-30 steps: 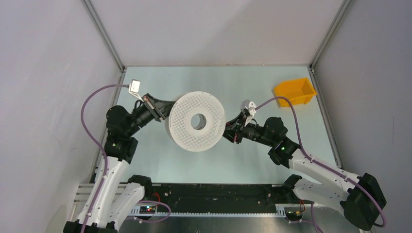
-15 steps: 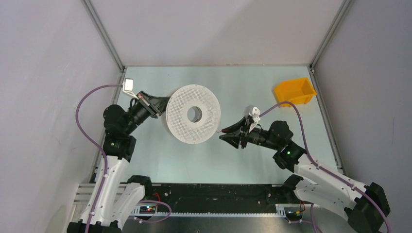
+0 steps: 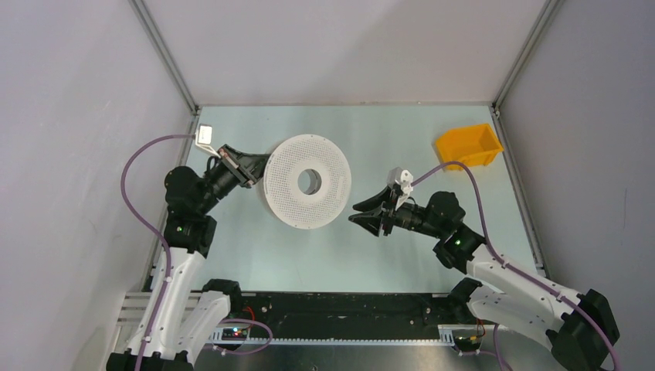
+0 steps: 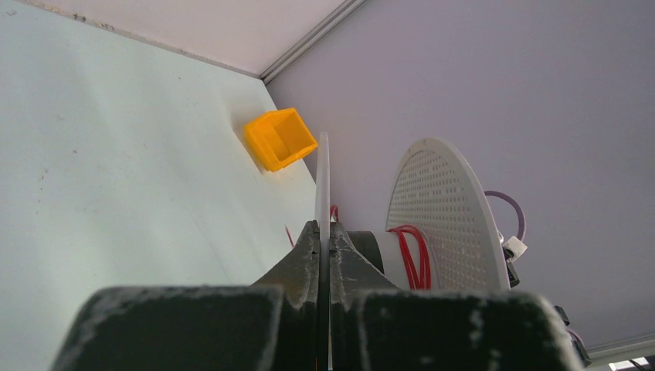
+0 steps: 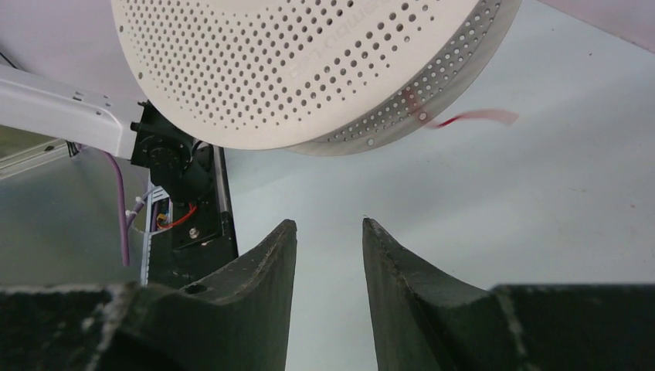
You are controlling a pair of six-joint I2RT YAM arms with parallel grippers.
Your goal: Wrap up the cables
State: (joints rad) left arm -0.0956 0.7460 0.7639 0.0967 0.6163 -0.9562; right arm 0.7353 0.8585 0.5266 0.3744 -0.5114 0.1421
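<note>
Left gripper (image 4: 323, 241) pinches spool (image 3: 307, 191) by its flange edge, steadying it for winding; right gripper (image 5: 328, 232) spread, empty, facing loose cable end (image 5: 473, 117).

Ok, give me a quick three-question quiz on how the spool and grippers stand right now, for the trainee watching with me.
1. True or false: the right gripper holds the cable.
2. The left gripper is shut on: A the rim of the spool, B the cable, C nothing.
3. Fill in: the cable's loose end pokes out at the spool's ____.
Key: 1 false, it is open and empty; 2 A; 3 edge.
</note>
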